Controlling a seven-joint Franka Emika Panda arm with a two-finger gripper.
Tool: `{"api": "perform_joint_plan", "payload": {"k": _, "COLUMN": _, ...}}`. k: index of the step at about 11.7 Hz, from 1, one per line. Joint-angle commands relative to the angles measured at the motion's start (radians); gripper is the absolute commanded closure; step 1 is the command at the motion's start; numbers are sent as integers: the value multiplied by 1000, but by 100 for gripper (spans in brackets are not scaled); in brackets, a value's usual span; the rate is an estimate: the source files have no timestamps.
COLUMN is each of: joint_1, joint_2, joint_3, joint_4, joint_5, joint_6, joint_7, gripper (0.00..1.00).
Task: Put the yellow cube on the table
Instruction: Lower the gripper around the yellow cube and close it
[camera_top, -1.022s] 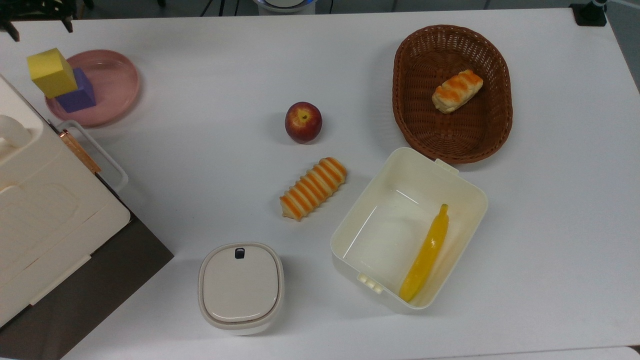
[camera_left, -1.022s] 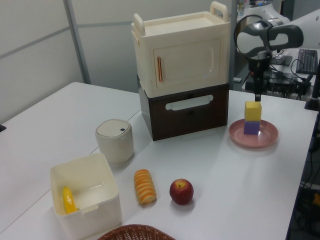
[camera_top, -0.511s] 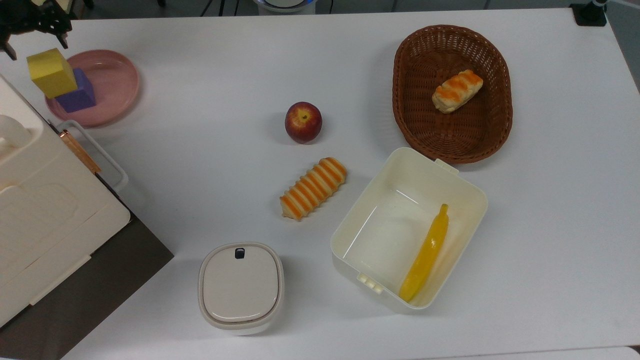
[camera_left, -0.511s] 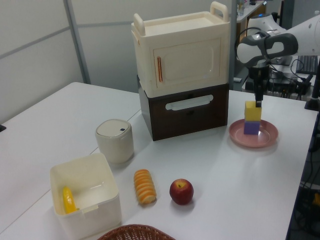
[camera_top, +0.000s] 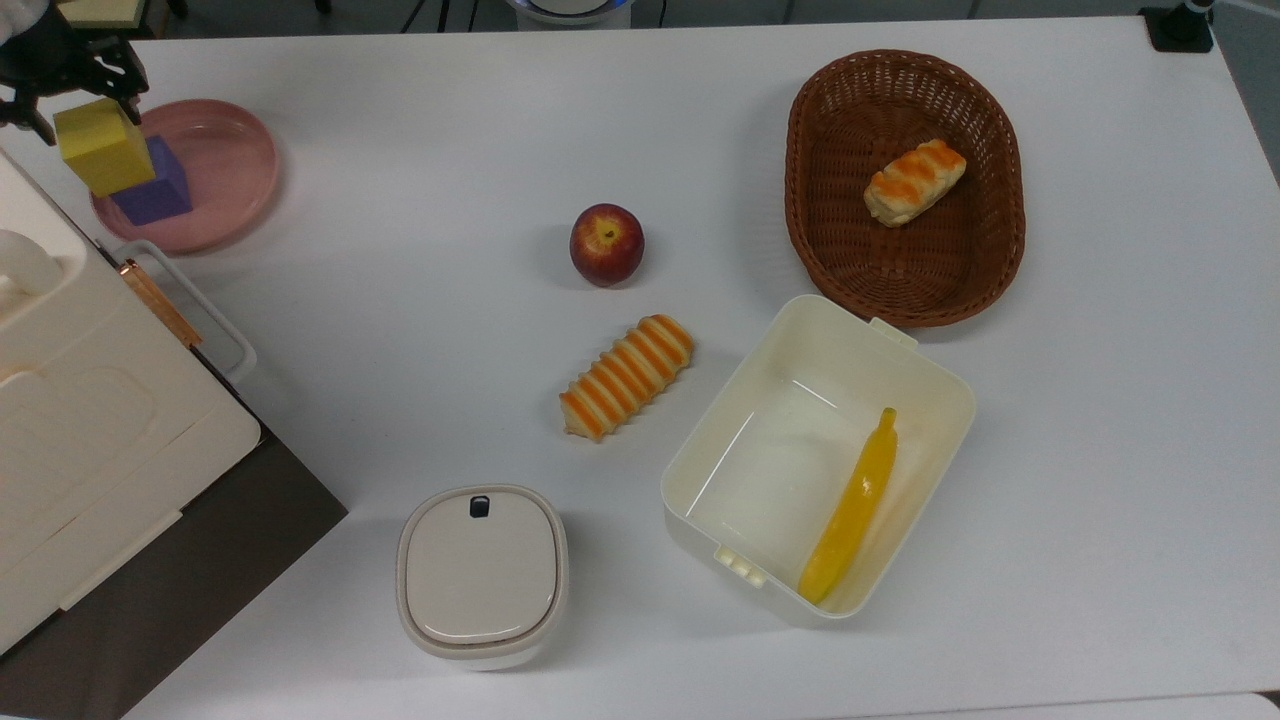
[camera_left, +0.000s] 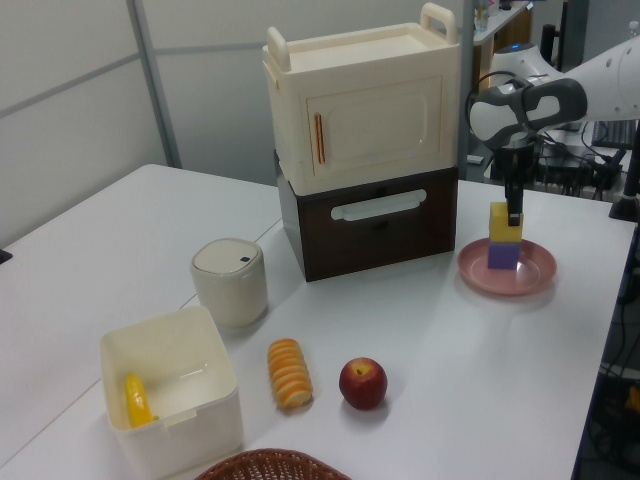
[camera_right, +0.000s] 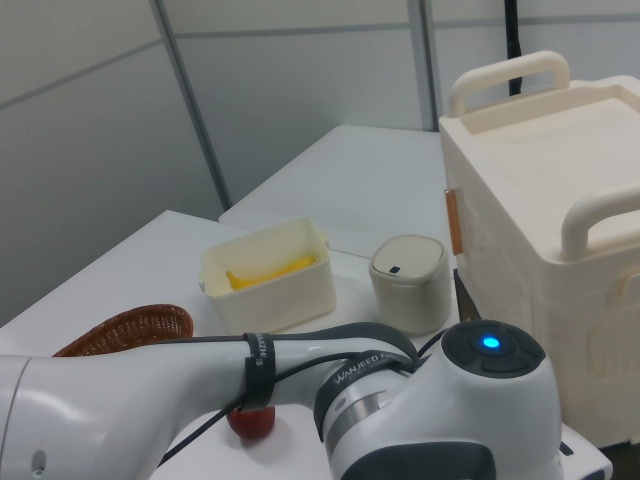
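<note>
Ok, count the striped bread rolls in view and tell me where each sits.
2. One striped bread roll lies inside the brown wicker basket. The other lies on the table, between the apple and the open cream box. None seems hidden.

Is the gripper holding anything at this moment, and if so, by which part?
Cannot be told: the gripper is at the top of the yellow cube.

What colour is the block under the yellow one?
Purple. The purple cube sits on the pink plate; the top view shows it best.
</note>
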Motion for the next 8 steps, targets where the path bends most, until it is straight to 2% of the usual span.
{"api": "perform_joint_plan", "payload": {"k": 1, "joint_1": 1, "joint_2": 3, "joint_3": 4, "joint_4": -12, "joint_5": 15, "joint_6": 17, "joint_7": -25, "gripper": 45}}
{"api": "perform_joint_plan", "payload": {"k": 5, "joint_1": 29, "joint_2": -69, "joint_3": 24, "joint_4": -7, "joint_5": 15, "joint_6": -62, "joint_7": 3, "gripper": 44}}
{"api": "perform_joint_plan", "payload": {"k": 6, "joint_1": 35, "joint_2": -98, "joint_3": 45, "joint_4": -10, "joint_5": 17, "joint_6": -78, "joint_7": 50, "gripper": 44}}
{"api": "perform_joint_plan", "payload": {"k": 8, "joint_1": 40, "joint_2": -123, "joint_3": 120, "joint_4": -10, "joint_5": 15, "joint_6": -99, "joint_7": 145, "gripper": 43}}
